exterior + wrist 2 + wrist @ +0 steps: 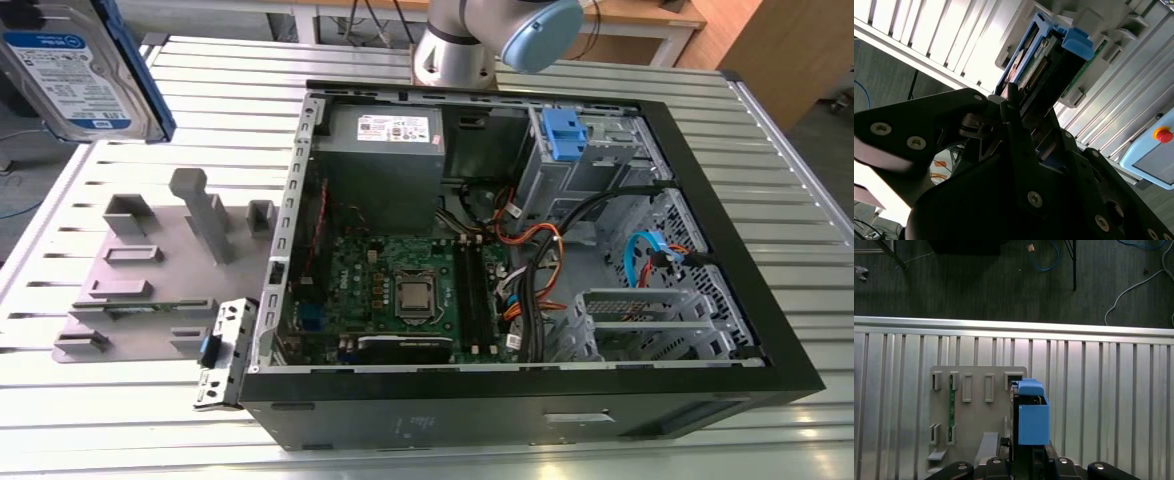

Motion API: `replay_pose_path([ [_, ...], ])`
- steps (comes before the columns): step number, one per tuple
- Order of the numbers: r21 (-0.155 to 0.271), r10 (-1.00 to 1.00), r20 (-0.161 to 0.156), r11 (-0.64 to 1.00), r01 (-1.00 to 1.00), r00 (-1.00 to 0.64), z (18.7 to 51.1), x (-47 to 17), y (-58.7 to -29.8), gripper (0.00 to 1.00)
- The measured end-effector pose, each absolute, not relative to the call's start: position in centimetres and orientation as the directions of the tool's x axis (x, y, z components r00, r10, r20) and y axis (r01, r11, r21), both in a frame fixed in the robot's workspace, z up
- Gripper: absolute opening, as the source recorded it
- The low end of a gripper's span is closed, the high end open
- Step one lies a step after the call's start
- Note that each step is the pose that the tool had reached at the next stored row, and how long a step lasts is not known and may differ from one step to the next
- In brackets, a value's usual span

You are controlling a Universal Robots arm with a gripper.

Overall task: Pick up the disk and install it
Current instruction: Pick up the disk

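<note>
Disk (70,70) picked up, held aloft at exterior view's left, above grey holder plate (154,285) on tabletop (781,200). Gripper (1029,107) clenched on disk. Pick-up judged done; install left: disk well apart from open case (534,250), drive bay (607,155) not yet reached

In the exterior view the disk (74,75) runs off the picture's top and left edges, and my arm (487,40) is cut off at the top. In the second wrist view the black body of my gripper (1021,107) covers the disk's near end.
</note>
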State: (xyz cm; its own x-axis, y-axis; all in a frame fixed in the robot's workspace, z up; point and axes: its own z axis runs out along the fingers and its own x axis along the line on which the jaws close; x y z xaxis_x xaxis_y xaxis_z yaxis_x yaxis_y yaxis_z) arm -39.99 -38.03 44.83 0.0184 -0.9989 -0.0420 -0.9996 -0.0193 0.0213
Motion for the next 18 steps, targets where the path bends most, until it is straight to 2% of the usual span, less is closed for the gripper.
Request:
replay_pose_path([
  [18,0.021,-0.999,-0.042,-0.019,-1.0,0.018,45.17,-39.99,-38.03,0.35],
])
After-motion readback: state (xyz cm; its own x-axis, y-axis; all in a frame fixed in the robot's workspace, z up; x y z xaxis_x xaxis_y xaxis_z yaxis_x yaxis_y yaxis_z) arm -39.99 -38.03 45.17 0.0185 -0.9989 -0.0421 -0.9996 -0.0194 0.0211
